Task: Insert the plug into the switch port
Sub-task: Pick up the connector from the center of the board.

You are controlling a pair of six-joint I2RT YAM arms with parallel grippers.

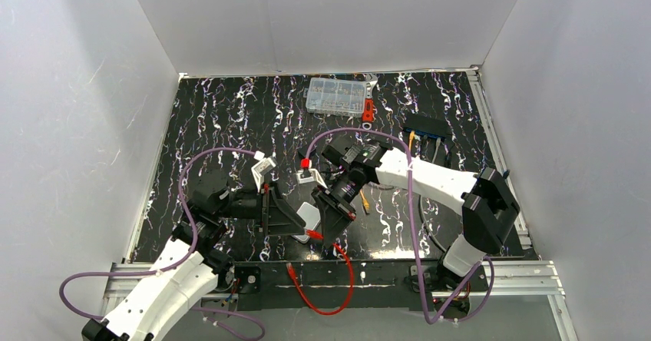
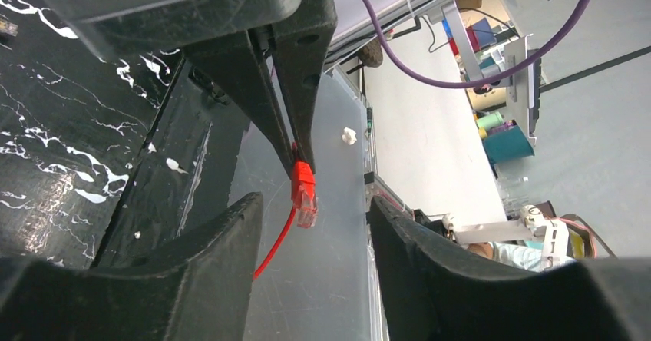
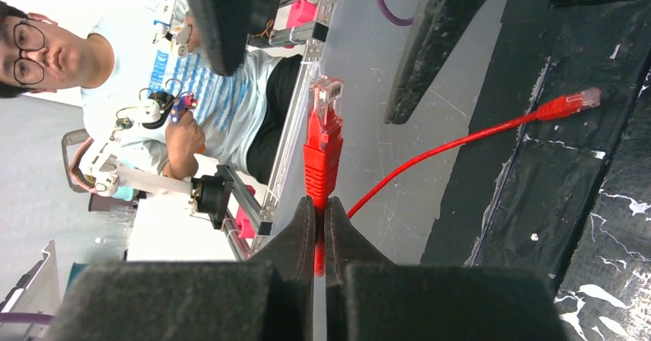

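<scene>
Though far from right pincer, clear case of parts

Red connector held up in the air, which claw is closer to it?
Right. The right claw is pinched shut on the rear of the red connector. The left claw is open, one finger on either side of it, not touching.
</scene>
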